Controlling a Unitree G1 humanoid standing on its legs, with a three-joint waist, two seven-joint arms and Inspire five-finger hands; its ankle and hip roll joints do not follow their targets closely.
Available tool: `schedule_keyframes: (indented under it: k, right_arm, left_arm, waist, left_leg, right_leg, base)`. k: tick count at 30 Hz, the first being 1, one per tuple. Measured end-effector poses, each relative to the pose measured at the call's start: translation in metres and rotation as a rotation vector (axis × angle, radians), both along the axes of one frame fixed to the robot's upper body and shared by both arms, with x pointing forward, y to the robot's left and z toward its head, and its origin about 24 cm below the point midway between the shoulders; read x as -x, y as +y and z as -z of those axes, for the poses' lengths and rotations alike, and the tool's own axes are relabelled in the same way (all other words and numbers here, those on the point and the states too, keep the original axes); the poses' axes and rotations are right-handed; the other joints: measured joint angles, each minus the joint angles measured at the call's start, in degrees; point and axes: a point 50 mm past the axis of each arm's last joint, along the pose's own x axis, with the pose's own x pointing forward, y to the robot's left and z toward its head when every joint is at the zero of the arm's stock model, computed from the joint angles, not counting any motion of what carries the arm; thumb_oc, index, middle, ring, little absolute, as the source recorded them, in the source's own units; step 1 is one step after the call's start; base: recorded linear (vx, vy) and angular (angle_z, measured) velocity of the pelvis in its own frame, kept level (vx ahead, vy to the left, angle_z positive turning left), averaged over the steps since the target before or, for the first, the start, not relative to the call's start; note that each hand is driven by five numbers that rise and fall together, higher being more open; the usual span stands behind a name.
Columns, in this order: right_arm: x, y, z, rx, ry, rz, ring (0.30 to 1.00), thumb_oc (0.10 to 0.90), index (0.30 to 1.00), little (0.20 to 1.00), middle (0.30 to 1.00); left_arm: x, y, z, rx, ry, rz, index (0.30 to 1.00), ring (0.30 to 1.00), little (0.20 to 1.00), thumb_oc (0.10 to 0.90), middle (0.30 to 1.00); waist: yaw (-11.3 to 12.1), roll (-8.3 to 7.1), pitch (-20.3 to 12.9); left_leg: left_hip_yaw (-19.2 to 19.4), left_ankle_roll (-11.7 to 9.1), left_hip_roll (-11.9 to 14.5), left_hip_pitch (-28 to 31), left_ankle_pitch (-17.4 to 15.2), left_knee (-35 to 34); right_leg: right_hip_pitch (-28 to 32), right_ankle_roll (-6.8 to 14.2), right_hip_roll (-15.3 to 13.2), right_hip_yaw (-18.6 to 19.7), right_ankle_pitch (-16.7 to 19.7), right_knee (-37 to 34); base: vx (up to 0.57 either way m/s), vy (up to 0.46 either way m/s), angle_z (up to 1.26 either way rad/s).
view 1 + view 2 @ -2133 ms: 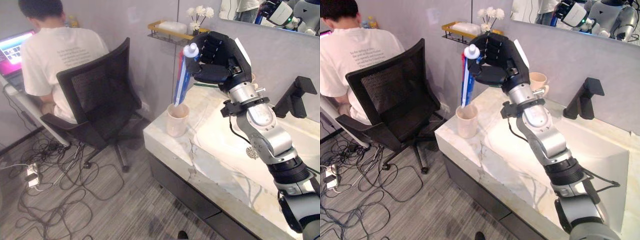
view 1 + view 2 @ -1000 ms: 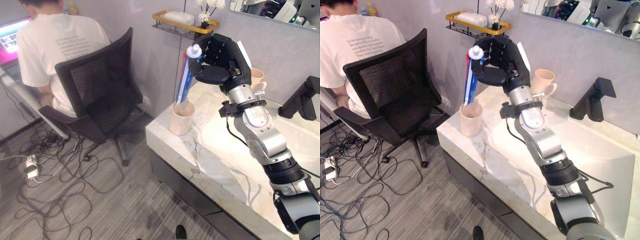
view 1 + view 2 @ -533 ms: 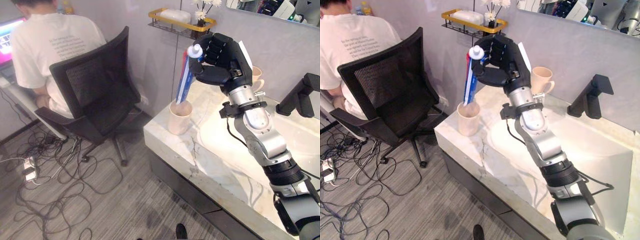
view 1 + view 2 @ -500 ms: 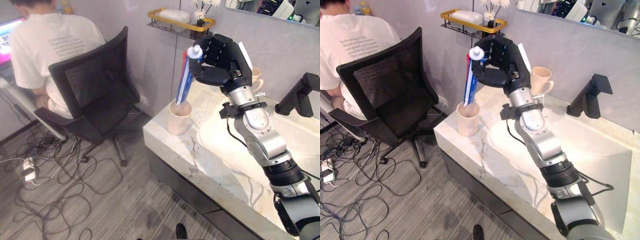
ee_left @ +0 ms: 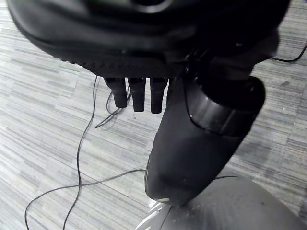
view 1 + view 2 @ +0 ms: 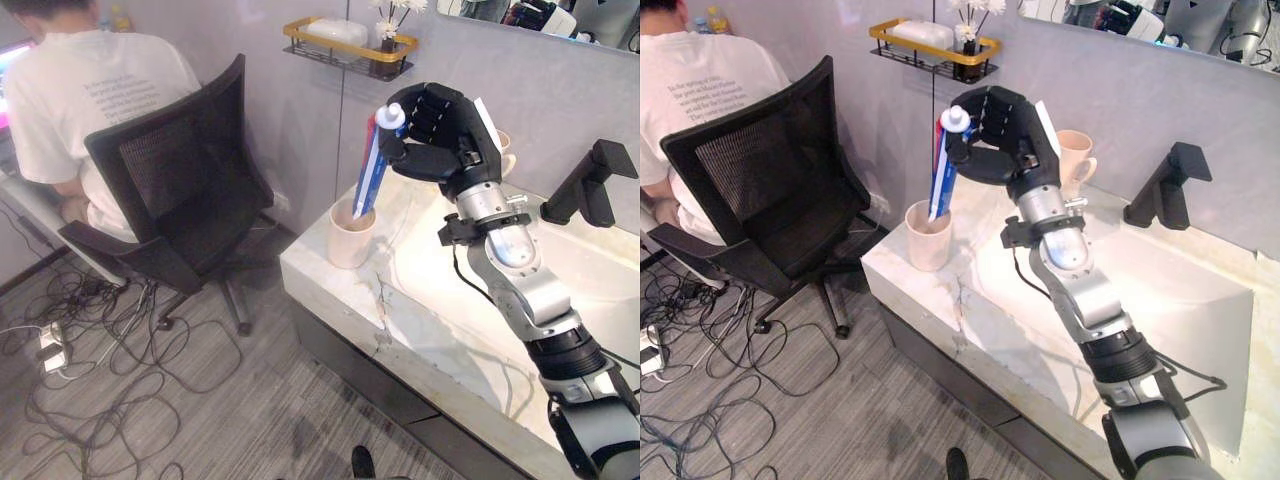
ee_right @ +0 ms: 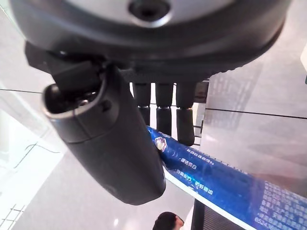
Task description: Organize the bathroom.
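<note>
A person [image 6: 85, 95] sits at far left beside a black chair [image 6: 175, 195]. A beige cup [image 6: 350, 233] stands on the marble surface [image 6: 400, 310] near its left corner. The toothpaste tube [image 6: 372, 165] is upright, its lower end inside the cup. The right hand [image 6: 440, 140] has its fingers and thumb curled round the tube's upper part. The left hand [image 5: 144, 48] hangs over the floor, fingers relaxed, holding nothing.

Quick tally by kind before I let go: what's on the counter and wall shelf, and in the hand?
Cups: 2, one at the counter's corner, one by the wall behind the right hand
Toothpaste tubes: 1, held over the corner cup
Faucets: 1
Wall shelves: 1
Flower vases: 1
White packs: 1
Total: 7
</note>
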Motion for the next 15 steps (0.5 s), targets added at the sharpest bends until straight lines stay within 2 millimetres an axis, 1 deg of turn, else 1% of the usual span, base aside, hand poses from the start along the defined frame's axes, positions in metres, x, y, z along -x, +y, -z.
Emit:
schedule_keyframes:
  k: [6, 15]
  right_arm:
    - [0.0001, 0.0025, 0.0089, -0.028, 0.027, -0.005, 0.300, 0.400, 0.300, 0.300, 0.300]
    - [0.0002, 0.0028, 0.0095, -0.026, 0.028, -0.003, 0.300, 0.400, 0.300, 0.300, 0.300]
  left_arm:
    - [-0.0004, 0.0000, 0.0000, 0.003, 0.002, 0.008, 0.900, 0.900, 0.900, 0.800, 0.900]
    - [-0.0013, -0.0004, 0.0000, 0.000, 0.002, 0.029, 0.900, 0.900, 0.900, 0.800, 0.900]
  waist:
    - [0.02, 0.01, 0.00]
    - [0.02, 0.01, 0.00]
  left_leg:
    - [0.09, 0.00, -0.03, 0.06, 0.00, -0.12]
    - [0.14, 0.04, -0.04, -0.26, -0.21, 0.10]
  right_leg:
    - [-0.03, 0.00, 0.00, 0.15, 0.00, 0.00]
    - [-0.04, 0.00, -0.04, 0.23, 0.00, 0.01]
  base:
    - [0.00, 0.019, -0.01]
    - [0.00, 0.027, 0.00]
